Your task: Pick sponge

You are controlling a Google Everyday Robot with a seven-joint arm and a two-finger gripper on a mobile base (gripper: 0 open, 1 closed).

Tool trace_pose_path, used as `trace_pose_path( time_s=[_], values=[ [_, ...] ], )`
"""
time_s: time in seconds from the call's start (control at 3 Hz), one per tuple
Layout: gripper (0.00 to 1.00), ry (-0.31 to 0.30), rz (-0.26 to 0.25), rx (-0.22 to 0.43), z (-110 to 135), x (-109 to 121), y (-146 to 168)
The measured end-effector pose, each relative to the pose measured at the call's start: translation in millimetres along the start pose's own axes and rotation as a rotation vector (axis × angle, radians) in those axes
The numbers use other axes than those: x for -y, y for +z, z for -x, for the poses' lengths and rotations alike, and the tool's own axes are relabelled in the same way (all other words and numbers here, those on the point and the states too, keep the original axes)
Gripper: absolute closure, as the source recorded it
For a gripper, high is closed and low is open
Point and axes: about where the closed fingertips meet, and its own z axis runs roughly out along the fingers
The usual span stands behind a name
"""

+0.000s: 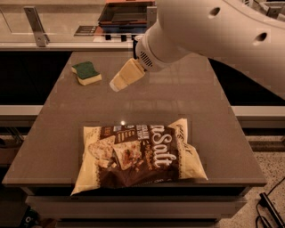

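The sponge point(87, 72) lies at the far left of the grey table point(53, 120), dark green top up over pale yellow foam. My gripper point(116, 84) hangs above the table just right of the sponge, pointing down and left toward it, a short gap away and not touching it. The large white arm point(200, 31) reaches in from the upper right. Nothing shows in the gripper.
A big brown and cream chip bag point(138, 153) lies flat at the table's front middle. Behind the table runs a counter with a dark tray point(124, 13) and a metal bracket point(36, 24). The arm covers the table's far middle.
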Motion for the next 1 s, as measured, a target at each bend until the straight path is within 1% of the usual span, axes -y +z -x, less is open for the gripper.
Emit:
trace_pose_path(
  time_s=[0.33, 0.67, 1.0],
  values=[
    [0.00, 0.000, 0.000, 0.000, 0.1, 0.0, 0.0],
    [0.00, -0.011, -0.014, 0.011, 6.1, 1.2, 4.1],
    [0.00, -0.021, -0.015, 0.049, 26.6, 1.4, 27.1]
  ],
)
